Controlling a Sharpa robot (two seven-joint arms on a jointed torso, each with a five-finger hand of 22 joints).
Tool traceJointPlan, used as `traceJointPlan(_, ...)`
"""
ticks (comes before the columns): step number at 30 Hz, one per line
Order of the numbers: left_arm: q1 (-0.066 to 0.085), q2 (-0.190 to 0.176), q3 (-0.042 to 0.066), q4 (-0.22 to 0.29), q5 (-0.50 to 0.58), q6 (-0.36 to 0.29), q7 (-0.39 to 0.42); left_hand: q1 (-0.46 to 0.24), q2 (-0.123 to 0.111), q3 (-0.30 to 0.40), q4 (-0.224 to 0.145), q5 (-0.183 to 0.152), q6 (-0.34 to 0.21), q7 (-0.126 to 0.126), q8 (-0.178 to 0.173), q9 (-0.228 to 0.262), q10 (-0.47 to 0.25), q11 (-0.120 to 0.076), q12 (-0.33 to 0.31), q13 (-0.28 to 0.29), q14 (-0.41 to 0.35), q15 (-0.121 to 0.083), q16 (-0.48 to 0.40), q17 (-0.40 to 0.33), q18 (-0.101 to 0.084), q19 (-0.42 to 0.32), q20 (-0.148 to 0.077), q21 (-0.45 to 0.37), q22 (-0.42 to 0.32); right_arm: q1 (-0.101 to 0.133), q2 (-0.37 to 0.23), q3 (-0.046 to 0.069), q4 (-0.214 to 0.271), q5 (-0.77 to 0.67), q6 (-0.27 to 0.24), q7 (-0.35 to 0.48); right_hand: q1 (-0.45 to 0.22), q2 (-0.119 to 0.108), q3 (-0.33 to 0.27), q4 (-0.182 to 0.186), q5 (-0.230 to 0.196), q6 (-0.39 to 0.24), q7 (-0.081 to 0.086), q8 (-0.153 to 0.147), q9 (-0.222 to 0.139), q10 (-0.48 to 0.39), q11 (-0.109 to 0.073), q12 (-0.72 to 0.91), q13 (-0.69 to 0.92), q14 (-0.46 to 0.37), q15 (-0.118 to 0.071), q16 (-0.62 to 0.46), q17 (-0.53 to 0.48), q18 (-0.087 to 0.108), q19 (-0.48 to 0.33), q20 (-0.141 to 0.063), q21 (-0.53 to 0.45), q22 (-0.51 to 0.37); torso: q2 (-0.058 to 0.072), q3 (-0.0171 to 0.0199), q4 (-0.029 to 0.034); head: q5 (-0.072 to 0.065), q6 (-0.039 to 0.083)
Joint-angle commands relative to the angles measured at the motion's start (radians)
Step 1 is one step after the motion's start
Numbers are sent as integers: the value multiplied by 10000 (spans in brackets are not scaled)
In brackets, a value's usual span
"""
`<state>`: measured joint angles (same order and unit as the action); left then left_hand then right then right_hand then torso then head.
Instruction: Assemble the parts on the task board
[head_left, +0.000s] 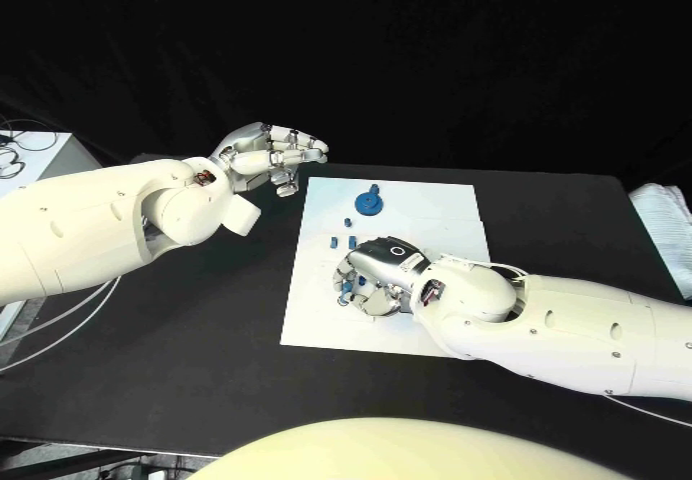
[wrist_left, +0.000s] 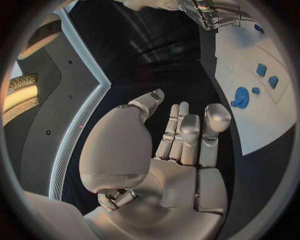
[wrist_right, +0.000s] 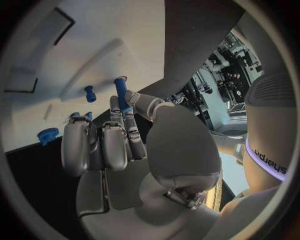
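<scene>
The white task board (head_left: 433, 215) lies in the middle of the table. A blue gear (head_left: 371, 203) stands at its far left, with small blue pieces (head_left: 346, 240) just in front of it. My right hand (head_left: 378, 275) hovers low over the board's left half. Between thumb and a finger it pinches a slim blue peg (wrist_right: 121, 93); its tip (head_left: 343, 287) peeks out under the fingers. Another blue peg (wrist_right: 90, 93) stands on the board (wrist_right: 94, 45) beyond it. My left hand (head_left: 271, 150) hangs raised off the board's far left corner, holding nothing, its fingers (wrist_left: 187, 132) extended.
A white box (head_left: 36, 160) with cables stands at the table's left edge, and a folded white cloth (head_left: 666, 235) lies at the right. The left wrist view shows the gear (wrist_left: 240, 96) and two square blue pieces (wrist_left: 267, 75) on the board (wrist_left: 262, 125).
</scene>
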<state>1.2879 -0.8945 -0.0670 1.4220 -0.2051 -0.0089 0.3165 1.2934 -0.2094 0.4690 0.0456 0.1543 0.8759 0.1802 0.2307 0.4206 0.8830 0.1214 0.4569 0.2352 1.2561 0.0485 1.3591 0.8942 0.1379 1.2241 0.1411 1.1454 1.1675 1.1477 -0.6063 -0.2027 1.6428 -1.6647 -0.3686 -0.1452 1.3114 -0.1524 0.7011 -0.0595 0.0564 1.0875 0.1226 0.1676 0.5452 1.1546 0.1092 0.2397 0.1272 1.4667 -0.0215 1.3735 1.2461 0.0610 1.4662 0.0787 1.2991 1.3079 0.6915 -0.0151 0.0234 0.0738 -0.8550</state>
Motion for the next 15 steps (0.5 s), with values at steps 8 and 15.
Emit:
traceJointPlan(8, 5, -4, 8, 38, 61, 176, 33, 28, 80, 14, 50, -35, -52, -20, 27, 9, -20, 15, -49, -8, 12, 32, 39, 1, -190, 12, 60, -4, 9, -127, 86, -85, -75, -343, 191, -48, 185, 244, -10, -45, 26, 50, 4, 65, 4, 642, -585, 12, -21, 385, -83, 11, -4, -95, 426, -95, -32, 1563, -5, 1, -4, 21, -19)
traceJointPlan(15, 5, -7, 8, 34, 61, 187, 21, 28, 80, 14, 50, -35, -52, -20, 27, 9, -20, 15, -49, -8, 12, 32, 39, 1, -190, 12, 60, -4, 9, -144, 82, -88, 1, -392, 39, -35, 176, 245, 1, -60, 30, 49, 6, 69, 16, 649, -582, -2, -10, 388, -80, 20, 12, -99, 430, -94, -16, 1571, -8, 4, 0, 44, -17)
